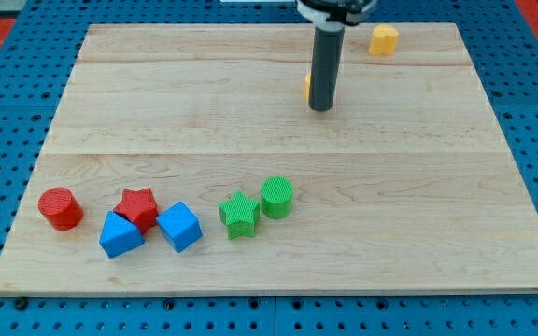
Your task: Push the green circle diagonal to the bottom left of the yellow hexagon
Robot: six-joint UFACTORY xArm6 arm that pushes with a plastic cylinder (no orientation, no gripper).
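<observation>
My tip (320, 109) sits on the board (250, 103) near the view's top, touching a yellow block (306, 86) that peeks out at the rod's left, mostly hidden. Yellow heart (384, 39) is up at the top right. Well below, the green circle (276, 197) touches the green star (240, 215). At bottom left: red cylinder (61, 207), red star (138, 205), and two blue blocks (120, 234) (179, 226) clustered.

Straight dark grey rod, my tip (320, 108)
</observation>
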